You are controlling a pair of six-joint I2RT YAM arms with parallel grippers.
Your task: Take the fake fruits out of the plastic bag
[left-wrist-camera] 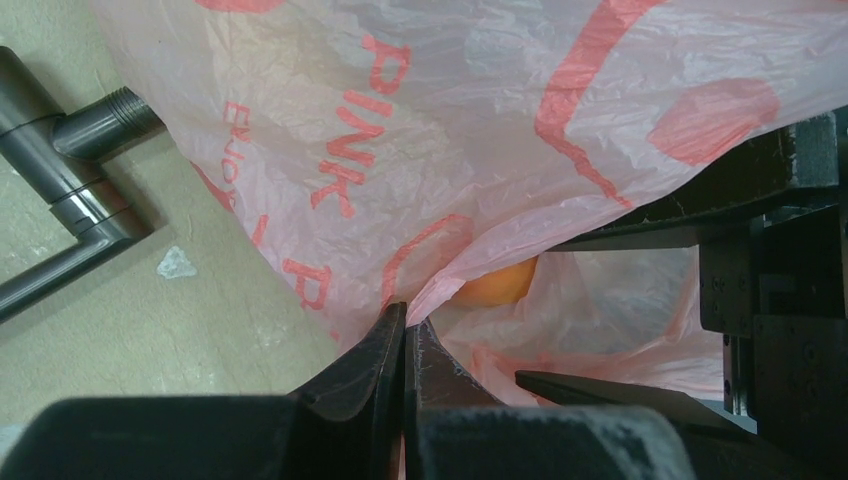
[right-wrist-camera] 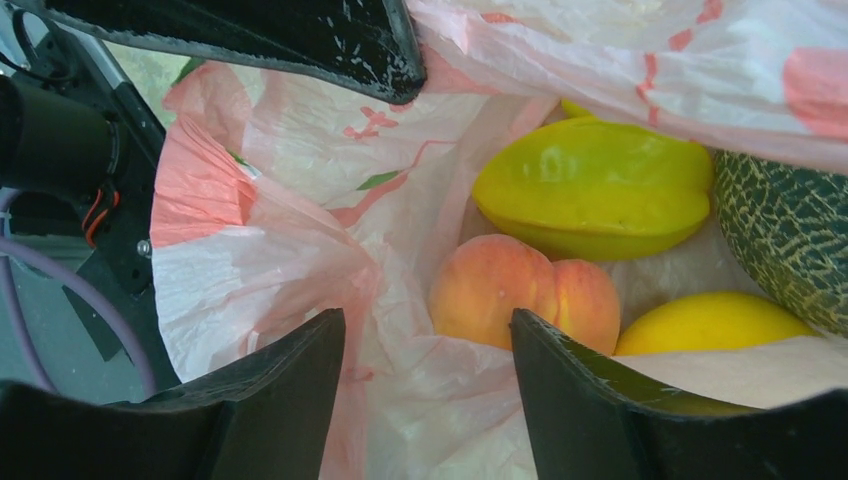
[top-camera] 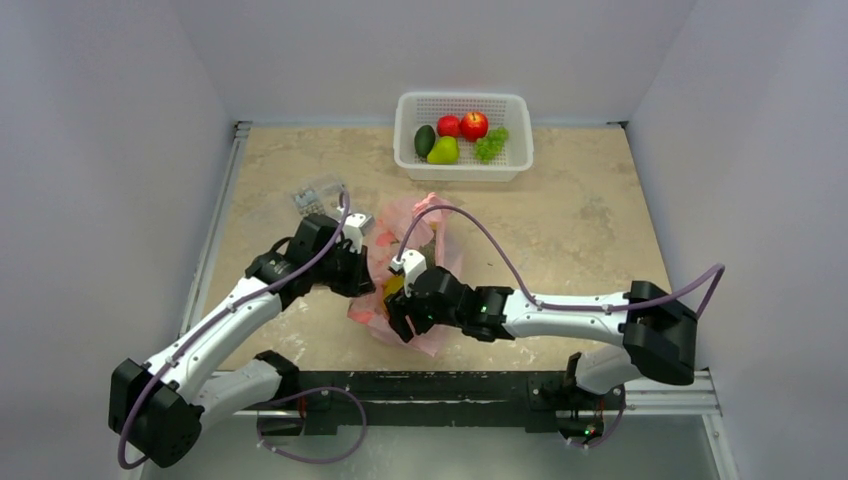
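The pink plastic bag (top-camera: pixel 385 235) lies on the table between both arms. My left gripper (left-wrist-camera: pixel 405 325) is shut on a fold of the bag's rim and holds the mouth up; it shows in the top view (top-camera: pixel 362 268). My right gripper (right-wrist-camera: pixel 428 330) is open at the bag's mouth, jaws wide with only bag film between them. Just beyond its tips lies an orange peach (right-wrist-camera: pixel 520 290). Behind it are a yellow-green starfruit (right-wrist-camera: pixel 590 185), a yellow fruit (right-wrist-camera: pixel 710 322) and a rough dull-green melon (right-wrist-camera: pixel 790 235). The left wrist view shows one orange fruit (left-wrist-camera: pixel 495 285) through the opening.
A white perforated basket (top-camera: pixel 460 172) at the back holds two red apples, green grapes, a dark avocado shape and a green pear. A small clear plastic item (top-camera: pixel 318 195) lies left of the bag. White walls close in the table's sides and back.
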